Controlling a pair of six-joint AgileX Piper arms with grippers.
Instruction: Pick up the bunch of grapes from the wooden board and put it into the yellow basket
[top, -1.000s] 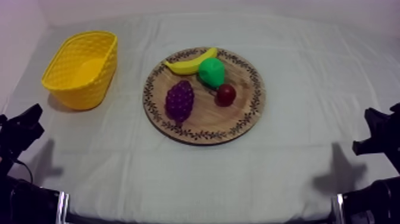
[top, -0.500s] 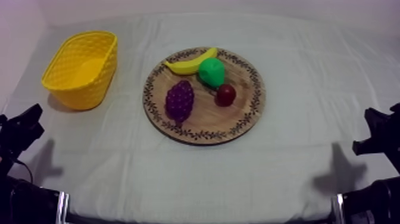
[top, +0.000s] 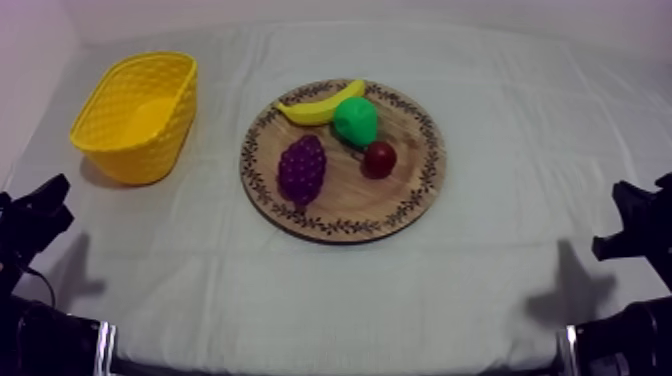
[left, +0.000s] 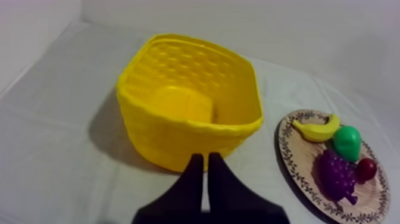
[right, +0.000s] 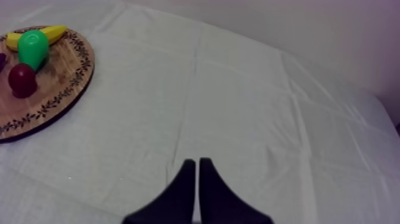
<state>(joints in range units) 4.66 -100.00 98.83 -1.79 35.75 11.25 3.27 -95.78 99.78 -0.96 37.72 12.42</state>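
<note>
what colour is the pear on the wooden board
The toy pear is green, clearest in the top view.

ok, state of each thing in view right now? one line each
left gripper: fingers shut on nothing
right gripper: fingers shut on nothing
wooden board: lying flat, four fruits on it
bunch of grapes: lying on the board, not gripped
yellow basket: upright, no fruit in it
banana: on the board
pear: on the board
small red fruit: on the board
</note>
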